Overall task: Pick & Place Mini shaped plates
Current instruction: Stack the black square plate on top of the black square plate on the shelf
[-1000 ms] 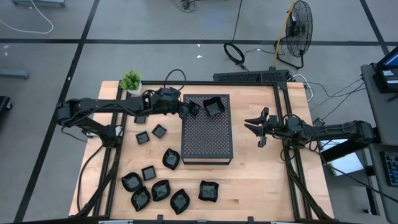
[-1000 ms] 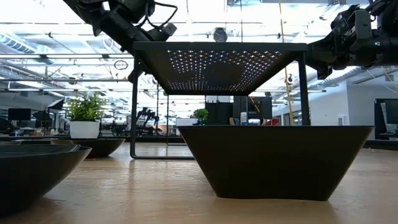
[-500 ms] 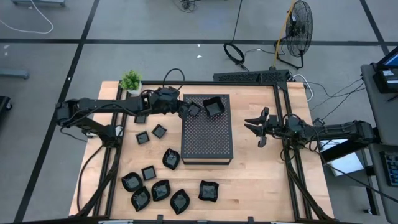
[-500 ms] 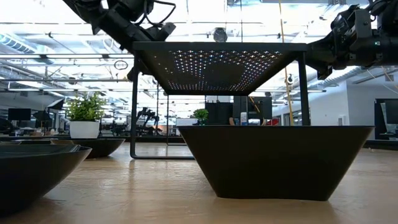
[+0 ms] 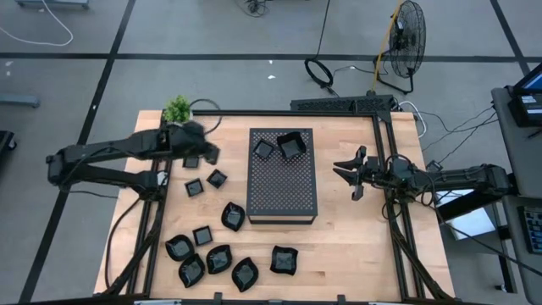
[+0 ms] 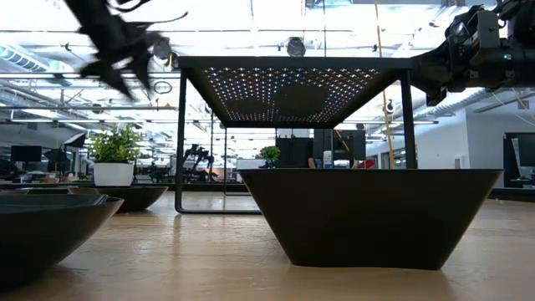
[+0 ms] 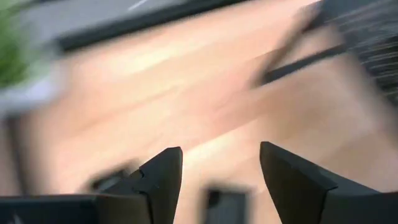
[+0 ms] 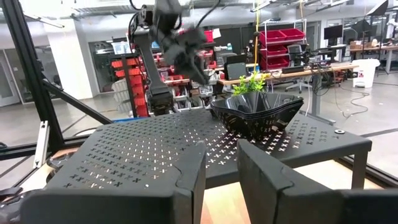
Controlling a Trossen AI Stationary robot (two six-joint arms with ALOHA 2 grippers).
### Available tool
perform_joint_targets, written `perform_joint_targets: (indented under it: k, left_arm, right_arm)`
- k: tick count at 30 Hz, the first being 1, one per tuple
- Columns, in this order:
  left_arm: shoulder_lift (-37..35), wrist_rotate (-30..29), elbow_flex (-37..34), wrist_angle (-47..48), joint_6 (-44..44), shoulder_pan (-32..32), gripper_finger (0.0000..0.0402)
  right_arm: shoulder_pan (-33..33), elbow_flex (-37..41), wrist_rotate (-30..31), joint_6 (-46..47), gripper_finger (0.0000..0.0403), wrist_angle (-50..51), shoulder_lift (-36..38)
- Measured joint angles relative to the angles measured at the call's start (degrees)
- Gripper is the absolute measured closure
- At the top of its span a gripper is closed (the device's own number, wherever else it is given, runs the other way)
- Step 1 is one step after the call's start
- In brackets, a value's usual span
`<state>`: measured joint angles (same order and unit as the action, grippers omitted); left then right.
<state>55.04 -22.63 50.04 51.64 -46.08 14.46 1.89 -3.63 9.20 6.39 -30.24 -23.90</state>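
Observation:
A small square mini plate rests flat on the far left part of the dark perforated box. Beside it sits a larger wavy-rimmed plate, which the right wrist view shows as stacked plates. Several more black plates lie on the table's near left. My left gripper hangs open left of the box, with nothing between its fingers. My right gripper waits to the right of the box, pointing at it, its fingers a little apart and holding nothing.
The perforated box stands raised on thin legs. A potted plant stands at the far left corner. A black rail frame borders the table. Bare wood lies right of and in front of the box. One plate sits close before the low camera.
My left gripper has opened and let go of the small square plate, which stays on the box's far left part. The gripper has then drawn back quickly toward the table's left edge, off the box.

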Motion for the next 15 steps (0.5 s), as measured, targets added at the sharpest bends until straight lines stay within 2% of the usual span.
perform_joint_targets:
  k: [2,5,8,15]
  left_arm:
    - [-0.6,-2.9,0.0,9.2,-8.3,-0.9,0.0188]
    - [0.4,-4.7,-0.3,17.0,-16.2,-2.3,0.0197]
    - [2.1,-5.8,-2.2,16.3,-18.5,-3.1,0.0206]
    - [8.4,-4.8,-9.7,6.2,-18.7,-2.1,0.0215]
  right_arm:
    - [0.0,0.0,0.0,0.0,0.0326,0.0,0.0]
    - [0.0,0.0,0.0,0.0,0.0326,0.0,0.0]
    - [0.0,0.0,0.0,-0.2,0.0326,0.0,0.0]
    - [0.0,0.0,0.0,-0.1,0.0326,0.0,0.0]
